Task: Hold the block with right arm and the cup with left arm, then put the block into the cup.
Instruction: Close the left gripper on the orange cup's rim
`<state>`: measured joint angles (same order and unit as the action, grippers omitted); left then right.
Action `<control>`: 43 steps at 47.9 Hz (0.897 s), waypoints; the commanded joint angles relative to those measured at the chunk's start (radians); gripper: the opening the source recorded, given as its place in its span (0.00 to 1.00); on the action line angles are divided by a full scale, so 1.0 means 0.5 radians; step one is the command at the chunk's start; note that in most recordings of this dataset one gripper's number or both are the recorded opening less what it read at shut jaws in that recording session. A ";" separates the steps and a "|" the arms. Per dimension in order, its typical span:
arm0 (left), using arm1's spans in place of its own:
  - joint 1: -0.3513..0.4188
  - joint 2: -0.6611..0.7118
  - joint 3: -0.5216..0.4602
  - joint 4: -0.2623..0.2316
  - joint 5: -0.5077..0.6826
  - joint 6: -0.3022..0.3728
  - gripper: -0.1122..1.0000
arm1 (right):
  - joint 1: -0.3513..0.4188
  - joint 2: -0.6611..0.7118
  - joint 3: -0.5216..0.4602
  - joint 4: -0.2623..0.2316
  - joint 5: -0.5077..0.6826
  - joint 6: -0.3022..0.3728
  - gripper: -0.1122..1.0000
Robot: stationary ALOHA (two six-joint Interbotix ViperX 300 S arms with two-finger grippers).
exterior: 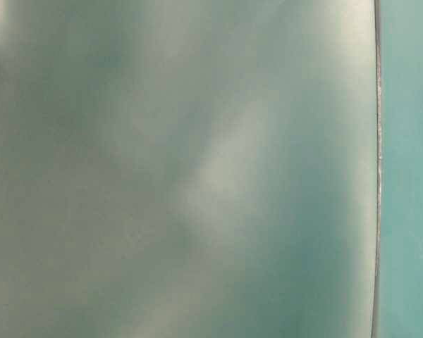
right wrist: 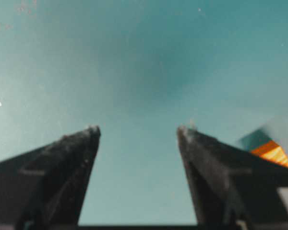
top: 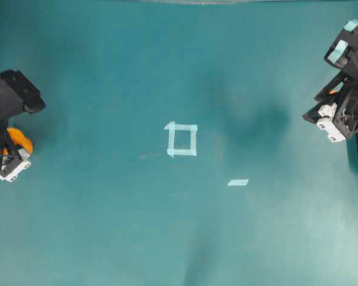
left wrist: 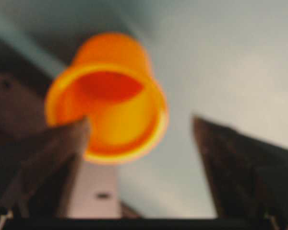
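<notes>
Cup (left wrist: 108, 96), far left of overhead view, looks light, thin, slick plastic: pinch across rim w/ left fingers (left wrist: 67, 143) gently; both sets of fingers wide open, holding nothing.

The teal table (top: 107, 238) is seen from straight above in the overhead view, with its taped square (top: 182, 139) near the middle and both arms kept at the side edges. The table-level view is filled by a blurred grey-green surface at very close range, so little can be read from it. From each wrist camera the scene is viewed forward between that gripper's own two fingers; the cup (left wrist: 108, 96) is shown close and blurred by the left one and appears again at the overhead view's left edge.
</notes>
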<state>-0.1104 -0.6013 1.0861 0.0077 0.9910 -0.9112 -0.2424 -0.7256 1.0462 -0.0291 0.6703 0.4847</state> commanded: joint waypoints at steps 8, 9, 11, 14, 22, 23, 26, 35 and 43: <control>-0.043 0.169 -0.101 0.009 0.018 -0.009 0.80 | -0.006 -0.003 -0.052 -0.006 -0.003 0.000 0.69; -0.046 0.184 -0.110 0.009 0.018 -0.012 0.80 | -0.006 -0.003 -0.052 -0.006 -0.003 0.003 0.69; -0.052 0.212 -0.126 0.009 0.018 -0.015 0.80 | -0.006 -0.003 -0.052 -0.006 -0.003 0.003 0.69; -0.058 0.242 -0.141 0.009 0.021 -0.015 0.80 | -0.006 -0.003 -0.052 -0.006 -0.003 0.003 0.69; -0.061 0.236 -0.120 0.015 0.028 -0.015 0.80 | -0.006 -0.003 -0.052 -0.006 0.000 0.003 0.69; -0.061 0.227 -0.110 0.015 0.028 -0.015 0.79 | -0.006 -0.003 -0.052 -0.006 0.000 0.003 0.69; -0.061 0.212 -0.095 0.012 0.015 -0.018 0.79 | -0.006 -0.006 -0.052 -0.006 0.000 0.003 0.69; -0.083 0.193 -0.095 0.003 -0.025 -0.123 0.72 | -0.006 -0.003 -0.052 -0.006 0.000 0.003 0.69; -0.160 0.209 -0.101 0.003 -0.135 -0.255 0.63 | -0.006 -0.003 -0.052 -0.006 0.000 0.000 0.69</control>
<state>-0.1718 -0.4970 1.0492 0.0107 0.9465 -1.0232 -0.2424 -0.7256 1.0446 -0.0291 0.6734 0.4847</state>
